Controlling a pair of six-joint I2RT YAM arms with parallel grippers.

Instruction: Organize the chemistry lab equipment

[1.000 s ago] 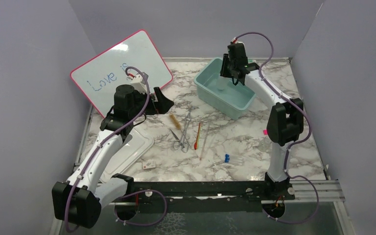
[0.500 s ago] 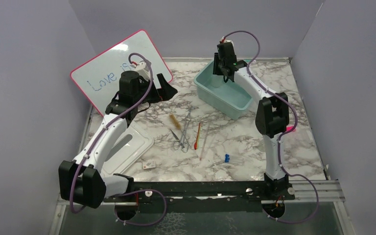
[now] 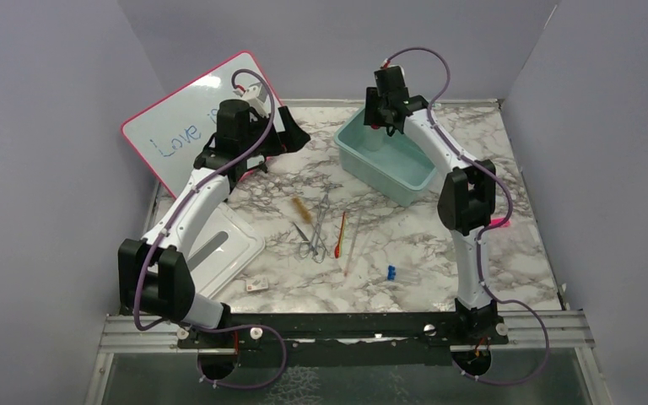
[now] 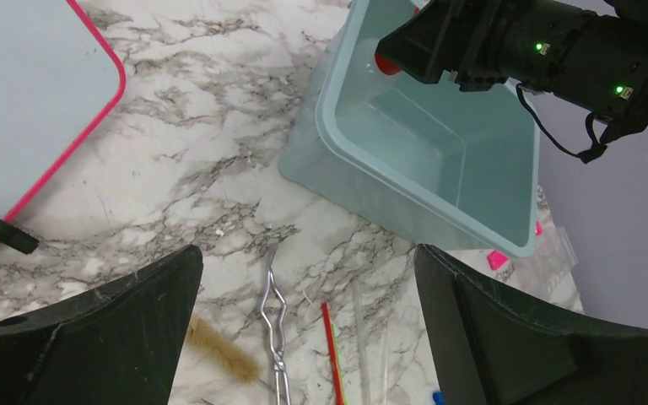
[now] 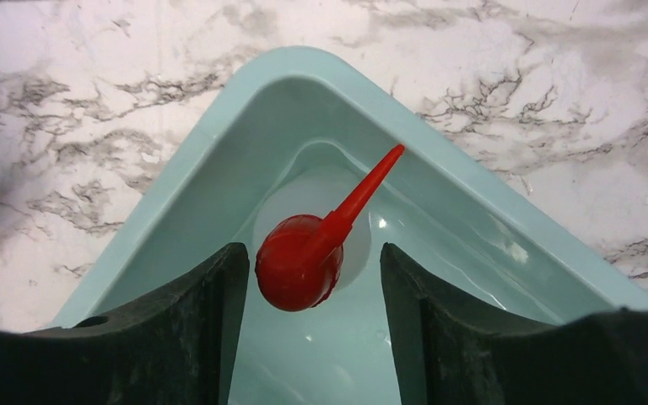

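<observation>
Well below the left end effector (image 4: 308, 261), spread wide and empty, lie the brush (image 4: 224, 354), forceps (image 4: 274, 337) and thin red stick (image 4: 332, 354) on the tabletop (image 4: 219, 126); beyond it, the right end effector (image 5: 314, 253) hangs in the teal bin (image 5: 190, 169) corner, released; between its parted fingers the squeeze bottle (image 5: 299, 261) stands upright.
</observation>
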